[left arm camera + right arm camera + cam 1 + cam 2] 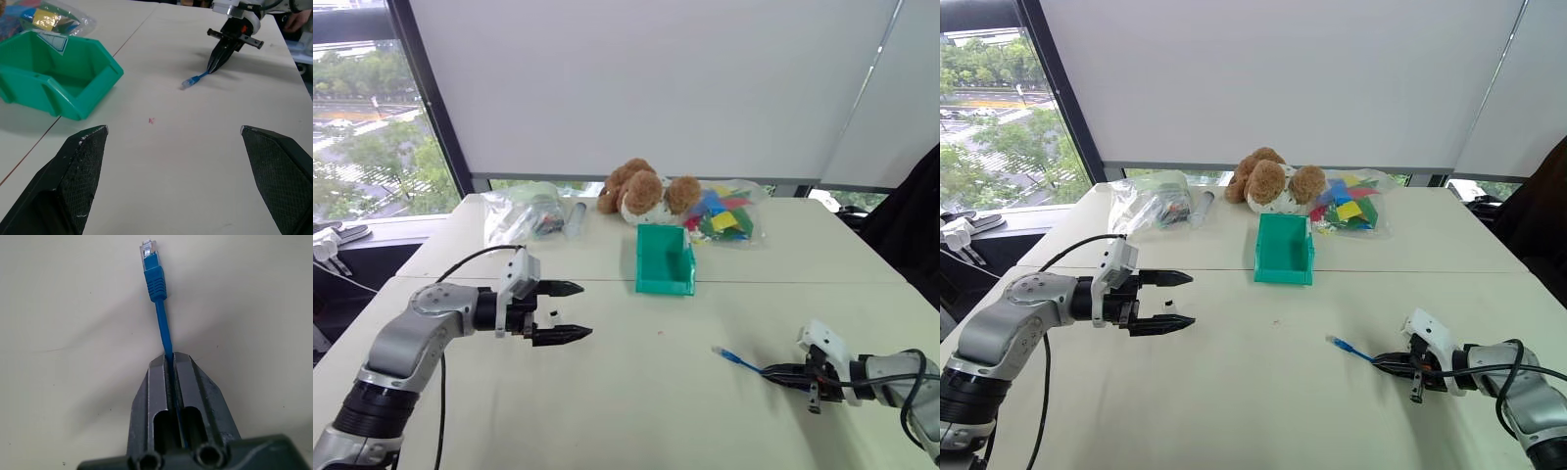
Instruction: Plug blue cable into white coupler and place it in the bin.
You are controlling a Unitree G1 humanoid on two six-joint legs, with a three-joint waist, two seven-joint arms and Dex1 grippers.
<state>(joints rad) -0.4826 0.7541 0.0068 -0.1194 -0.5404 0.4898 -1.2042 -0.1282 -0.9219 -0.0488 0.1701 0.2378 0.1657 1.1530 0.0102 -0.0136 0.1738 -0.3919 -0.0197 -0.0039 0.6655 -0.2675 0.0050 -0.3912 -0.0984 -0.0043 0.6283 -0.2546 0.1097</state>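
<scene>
A blue cable (729, 356) with a clear plug lies on the cream table (636, 392), right of centre. My right gripper (773, 372) is shut on the cable just behind the plug, low over the table; the right wrist view shows the cable (156, 284) pinched between the closed fingers (188, 382). My left gripper (578, 311) hovers open over the left side of the table, pointing right, with nothing between its fingers. The green bin (664, 284) stands open-topped near the table's middle, beyond and between both grippers. The left wrist view shows the bin (73, 98) and the held cable (194, 79).
Along the back of the table sit a brown plush dog (641, 191), a bag of coloured blocks (724, 213) and a clear plastic bag (524, 211). A seam crosses the table under the front part of the bin. Bare tabletop lies between the grippers.
</scene>
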